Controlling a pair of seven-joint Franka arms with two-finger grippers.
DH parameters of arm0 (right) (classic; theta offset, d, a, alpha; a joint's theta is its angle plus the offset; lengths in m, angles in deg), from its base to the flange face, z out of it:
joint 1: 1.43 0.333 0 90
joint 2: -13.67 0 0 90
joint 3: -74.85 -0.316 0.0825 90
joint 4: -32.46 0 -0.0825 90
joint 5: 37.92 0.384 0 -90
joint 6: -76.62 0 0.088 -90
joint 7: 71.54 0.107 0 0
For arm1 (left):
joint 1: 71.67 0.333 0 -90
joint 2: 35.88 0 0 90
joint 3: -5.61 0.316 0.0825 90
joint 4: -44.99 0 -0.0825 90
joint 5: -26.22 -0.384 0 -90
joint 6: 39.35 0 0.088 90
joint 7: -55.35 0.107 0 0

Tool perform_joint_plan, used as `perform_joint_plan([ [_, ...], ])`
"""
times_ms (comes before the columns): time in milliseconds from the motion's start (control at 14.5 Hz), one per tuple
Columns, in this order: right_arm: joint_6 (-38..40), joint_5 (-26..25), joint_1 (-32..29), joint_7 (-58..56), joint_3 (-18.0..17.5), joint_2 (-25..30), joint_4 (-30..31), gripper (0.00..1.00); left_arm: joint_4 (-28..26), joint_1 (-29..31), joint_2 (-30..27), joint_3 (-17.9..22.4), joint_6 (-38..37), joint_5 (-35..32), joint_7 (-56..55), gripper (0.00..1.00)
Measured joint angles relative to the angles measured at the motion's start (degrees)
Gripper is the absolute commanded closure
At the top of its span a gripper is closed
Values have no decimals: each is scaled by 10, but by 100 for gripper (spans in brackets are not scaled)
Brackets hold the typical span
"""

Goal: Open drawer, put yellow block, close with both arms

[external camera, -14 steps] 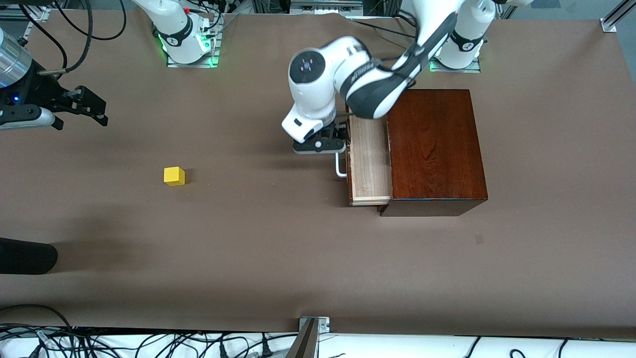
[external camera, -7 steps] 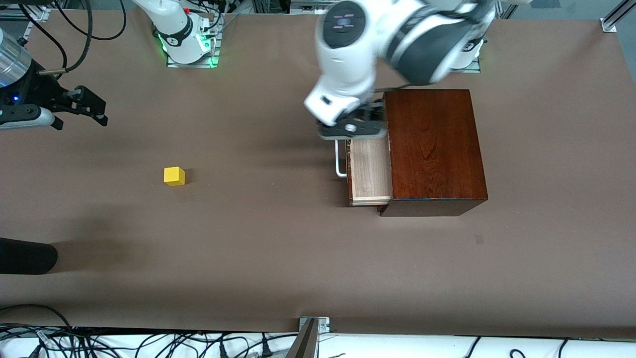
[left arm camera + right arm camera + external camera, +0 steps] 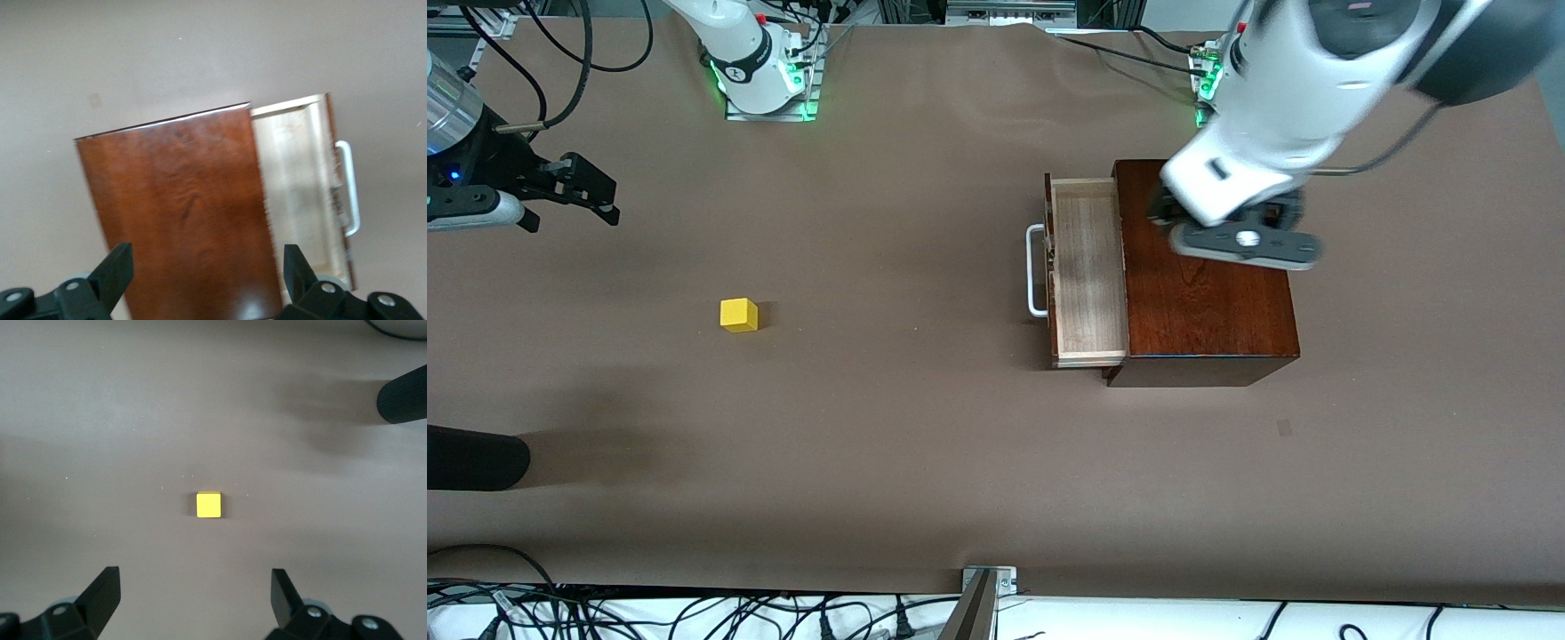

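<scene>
The drawer [image 3: 1087, 267] stands pulled out of the mahogany box [image 3: 1209, 311], its pale tray bare and its white handle [image 3: 1035, 271] free. From the left wrist view I look down on the drawer [image 3: 300, 193] and the box [image 3: 180, 213]. My left gripper [image 3: 1243, 242] hangs open over the box top, and in its own view the left gripper [image 3: 208, 270] holds nothing. The yellow block [image 3: 739, 315] lies on the table toward the right arm's end. My right gripper [image 3: 612, 204] waits open in the air there, and its wrist view shows the yellow block [image 3: 208, 505] ahead of the right gripper [image 3: 193, 587].
A dark rounded object [image 3: 471, 458] juts in over the table edge at the right arm's end, nearer the front camera than the block; it also shows as a dark rounded object [image 3: 403, 400] in the right wrist view. Brown paper [image 3: 889, 418] covers the table.
My left arm has let go of the drawer handle, risen and swung over the box top. The drawer stays pulled out. The right arm and the block have not moved.
</scene>
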Motion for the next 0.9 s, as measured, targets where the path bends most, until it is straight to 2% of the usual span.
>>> perform_joint_plan([
  [207,0,0,0,0,0,0,0,0,-92,4,-62,95,32,32,119,0],
  [345,0,0,0,0,0,0,0,0,-149,22,-99,130,79,34,165,0],
  [552,0,0,0,0,0,0,0,0,-200,61,-138,149,139,34,192,0],
  [898,0,0,0,0,0,0,0,0,-223,95,-160,152,143,34,192,0],
])
